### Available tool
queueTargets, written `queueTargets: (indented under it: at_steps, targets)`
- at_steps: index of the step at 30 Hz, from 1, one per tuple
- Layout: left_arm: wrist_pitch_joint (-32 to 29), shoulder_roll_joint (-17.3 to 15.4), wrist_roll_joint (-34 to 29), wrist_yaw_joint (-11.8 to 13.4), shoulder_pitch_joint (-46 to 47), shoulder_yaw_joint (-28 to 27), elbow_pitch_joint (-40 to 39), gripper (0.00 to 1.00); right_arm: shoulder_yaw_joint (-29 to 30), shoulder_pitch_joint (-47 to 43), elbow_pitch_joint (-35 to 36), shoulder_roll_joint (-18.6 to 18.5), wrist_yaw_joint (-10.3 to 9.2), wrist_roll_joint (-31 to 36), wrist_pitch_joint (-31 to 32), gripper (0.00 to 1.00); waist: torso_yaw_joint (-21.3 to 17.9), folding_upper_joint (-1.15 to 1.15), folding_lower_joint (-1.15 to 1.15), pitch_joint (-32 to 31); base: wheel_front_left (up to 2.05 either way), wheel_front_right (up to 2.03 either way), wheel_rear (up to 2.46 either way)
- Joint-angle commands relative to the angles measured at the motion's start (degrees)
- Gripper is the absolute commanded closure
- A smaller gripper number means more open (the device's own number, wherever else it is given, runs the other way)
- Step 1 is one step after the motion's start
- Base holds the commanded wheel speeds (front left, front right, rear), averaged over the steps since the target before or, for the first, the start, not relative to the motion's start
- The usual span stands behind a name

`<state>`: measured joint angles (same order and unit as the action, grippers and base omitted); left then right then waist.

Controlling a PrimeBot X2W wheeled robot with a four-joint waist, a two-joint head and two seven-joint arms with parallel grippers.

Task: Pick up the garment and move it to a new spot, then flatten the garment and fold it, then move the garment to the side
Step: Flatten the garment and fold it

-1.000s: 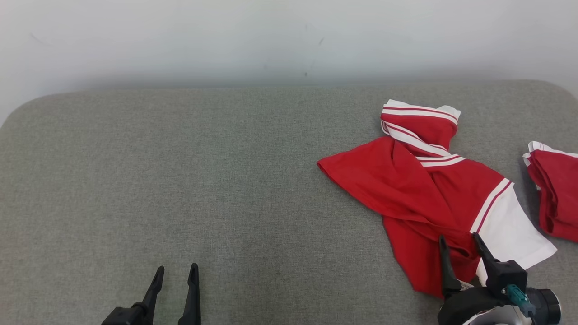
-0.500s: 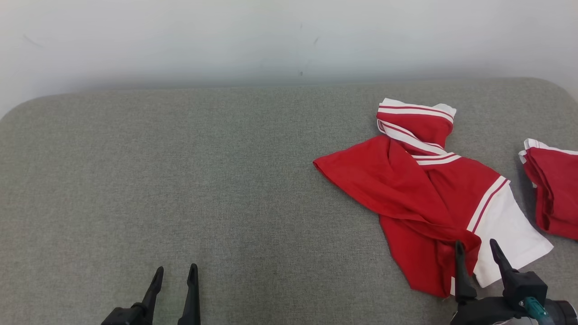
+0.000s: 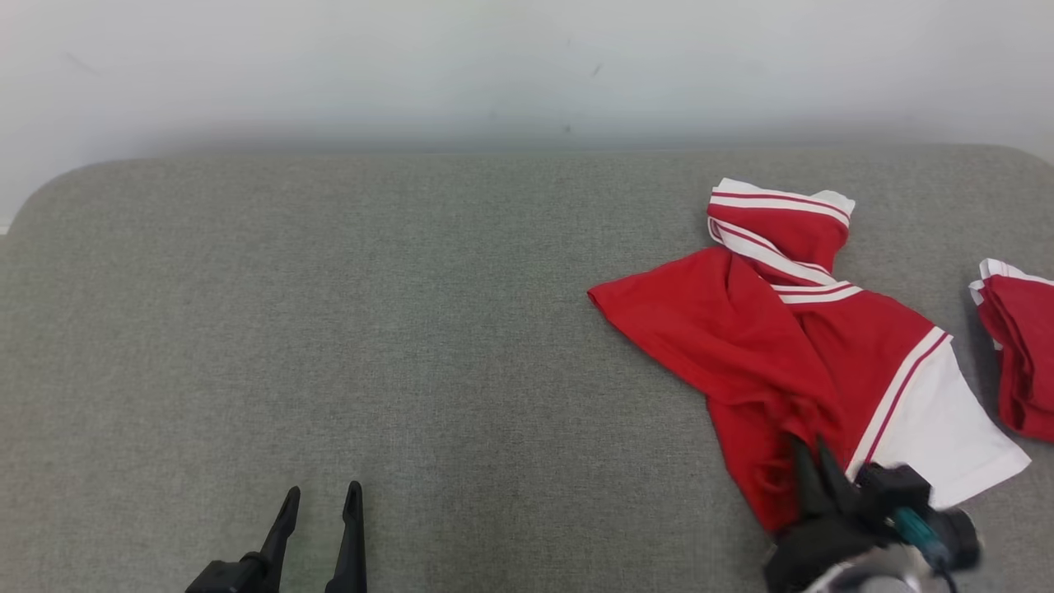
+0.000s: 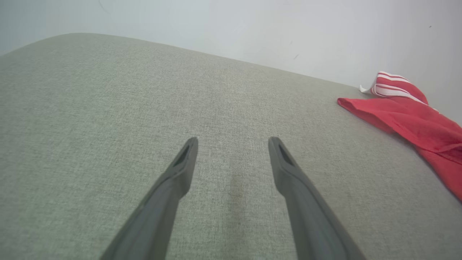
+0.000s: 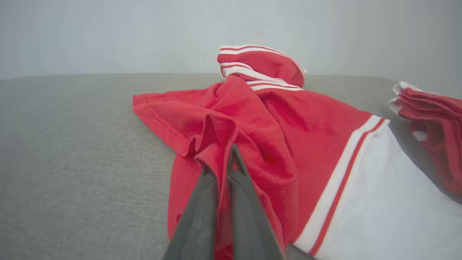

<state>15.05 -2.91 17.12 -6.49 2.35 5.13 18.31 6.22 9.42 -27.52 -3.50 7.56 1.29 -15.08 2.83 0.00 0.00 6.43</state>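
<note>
The crumpled red-and-white striped cloth garment (image 3: pixel 774 346) lies on the right of the grey woven surface (image 3: pixel 329 329). The right end effector (image 3: pixel 811 451) is clamped on a raised red fold, probably as a handle for lifting. The left end effector (image 3: pixel 323 491) rests with fingers apart, well clear.

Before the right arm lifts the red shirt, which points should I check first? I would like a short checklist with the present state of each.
1. The right claw is shut on a fold of the red-and-white shirt: ok.
2. Red cloth shows between its two fingers, not just at the tips: ok.
3. How many layers are pinched: cannot tell.
4. The left claw is open and apart from the shirt: ok.
5. The second red garment lies apart from the shirt: ok.
6. Bare room on the grey padded surface to the robot's left for a new spot: ok.
</note>
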Motion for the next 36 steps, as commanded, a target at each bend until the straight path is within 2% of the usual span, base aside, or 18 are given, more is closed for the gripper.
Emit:
queueTargets:
  at_steps: [1,7,12,16,20,21,22,27,30,36]
  targets:
    - [0.17,0.02,0.10,0.04,-0.27,-0.08,-0.12,0.00,-2.45,1.51,0.94,0.24,-0.14,-1.30,-0.07,1.00,0.35,0.00,0.00,0.13,0.00,0.00,0.00]
    - [0.17,0.04,0.23,-0.05,0.71,0.91,0.31,0.00,-18.94,8.56,4.20,0.45,-0.14,-8.14,-0.07,1.00,2.18,0.00,0.00,0.58,0.00,0.00,0.00]
    - [0.16,0.03,0.71,0.04,1.71,2.65,0.48,0.00,-30.39,18.42,1.50,0.62,-0.14,-12.50,0.66,1.00,6.28,0.00,0.00,0.79,0.00,0.00,0.00]
    - [0.16,0.02,1.36,0.27,2.34,4.88,0.63,0.00,-35.93,26.18,-3.53,0.60,-0.14,-14.22,0.74,1.00,11.26,0.00,0.00,1.40,0.00,0.00,0.00]
    - [0.17,0.01,2.08,0.38,2.44,7.26,1.00,0.00,-38.13,32.36,-10.91,0.65,-0.14,-14.98,0.69,1.00,16.51,0.00,0.00,2.35,0.00,0.00,0.00]
    - [0.17,0.01,2.30,0.41,2.38,7.79,1.07,0.00,-38.24,33.54,-13.42,0.63,-0.14,-15.34,1.18,0.57,17.79,0.00,0.00,2.60,0.00,0.00,0.00]
    - [0.17,0.03,2.21,0.51,2.24,8.16,1.18,0.00,-38.93,34.72,-15.34,0.64,-0.13,-15.64,1.22,0.00,18.64,0.00,0.00,2.73,0.00,0.00,0.00]
    - [0.17,0.02,2.48,1.12,1.39,8.91,0.79,0.00,-37.57,37.64,-20.73,0.64,-0.14,-18.68,0.21,0.00,20.34,0.00,0.00,2.87,0.00,0.00,0.00]
    - [0.17,0.04,2.36,1.45,1.31,8.14,0.48,0.00,-36.11,37.38,-21.81,0.55,-0.14,-19.36,-0.07,0.00,18.65,0.00,0.00,2.60,0.00,0.00,0.00]
    - [0.17,0.04,1.68,1.29,2.37,7.26,-0.05,0.00,-30.52,34.47,-19.08,-0.59,-0.14,-16.55,-0.11,0.00,14.17,0.00,0.00,2.62,0.00,0.00,0.00]
